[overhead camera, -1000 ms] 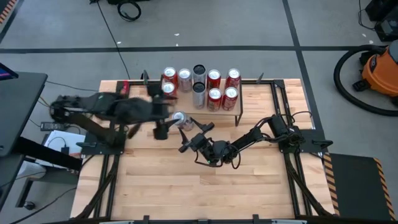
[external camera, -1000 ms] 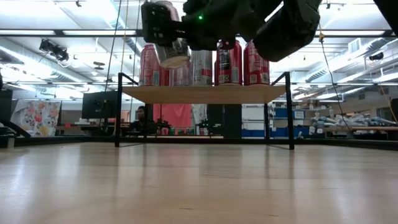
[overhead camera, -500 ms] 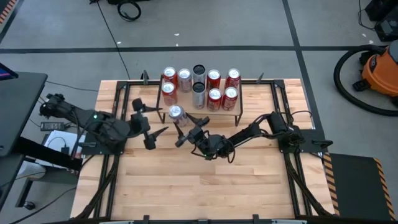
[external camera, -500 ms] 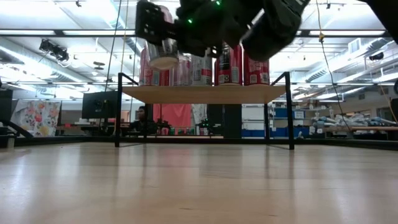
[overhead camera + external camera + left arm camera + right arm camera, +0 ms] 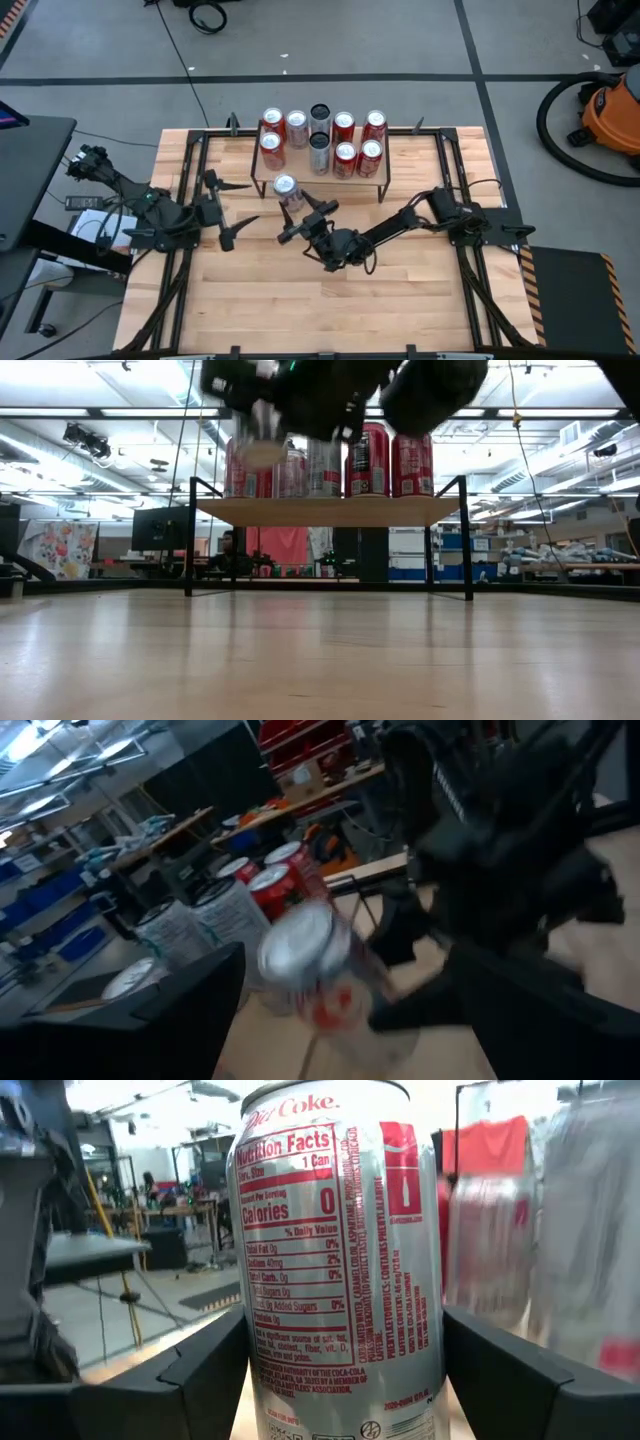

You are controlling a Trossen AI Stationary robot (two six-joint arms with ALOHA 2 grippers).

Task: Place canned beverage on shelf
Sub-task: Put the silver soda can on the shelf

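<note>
A silver Diet Coke can [image 5: 340, 1250] hangs upright in the air with my right gripper [image 5: 296, 209] shut on it. The can [image 5: 285, 188] is just on the near side of the shelf [image 5: 385, 172], by its left end. The shelf's light plank top [image 5: 330, 510] carries several red and silver cans [image 5: 345, 140]. In the low view the held can [image 5: 262, 438] shows blurred at about the height of those cans. My left gripper [image 5: 248, 203] stands open to the can's left, apart from it; its wrist view shows the can [image 5: 312, 970] ahead. My right gripper pinches the can's lower side wall [image 5: 262, 1380] between its two fingers [image 5: 200, 1375], one on either side of the round body. The fingers come in about level, from the table's near right. The can stands upright, top up, lifted clear of the table.
The shelf's black legs [image 5: 466, 540] stand on the far half of the wooden table [image 5: 300, 300]. Black frame rails [image 5: 180, 270] run along the table's left and right sides. Bare wood lies between the arms and the near edge.
My left gripper has drawn back from the can toward the table's left edge and sunk lower, its fingers staying apart. My right gripper has kept the can near the shelf's left end and rolled a little, so the can stands more upright.
</note>
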